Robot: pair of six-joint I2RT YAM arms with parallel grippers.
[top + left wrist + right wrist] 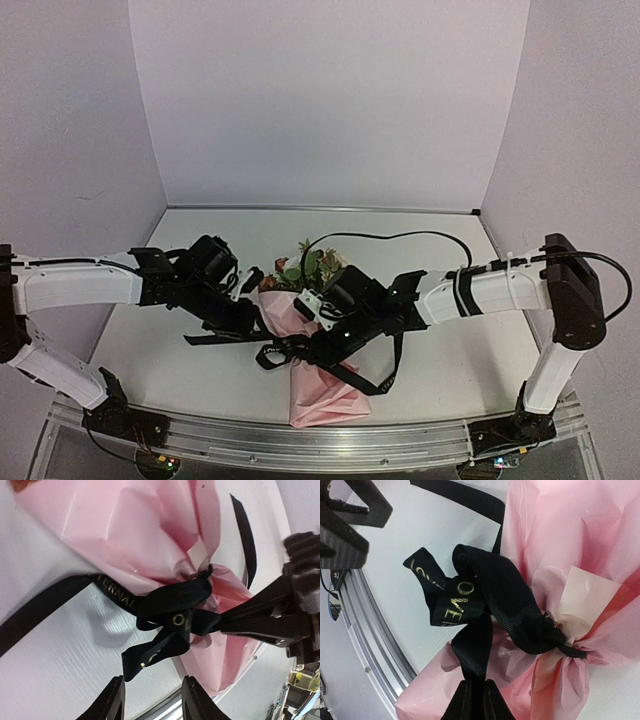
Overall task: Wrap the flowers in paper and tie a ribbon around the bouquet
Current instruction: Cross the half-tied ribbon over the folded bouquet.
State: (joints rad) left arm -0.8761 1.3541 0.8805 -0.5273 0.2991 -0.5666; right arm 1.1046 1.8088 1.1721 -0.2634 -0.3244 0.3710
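The bouquet lies on the table with its flowers (310, 265) pointing away and the pink paper (325, 398) cone running toward the near edge. A black ribbon (170, 602) with gold lettering is knotted round the cinched paper (150, 535). My left gripper (262, 326) is at the bouquet's left side; it is open (152, 700), and a loose ribbon tail hangs just beyond its fingertips without touching them. My right gripper (297, 348) comes in from the right and is shut (476, 695) on one ribbon (485, 590) strand that leads up to the knot.
An aluminium rail (330, 445) runs along the table's near edge, close under the paper's tip. A black cable (400, 236) loops over the table behind the right arm. White walls close in the back and both sides.
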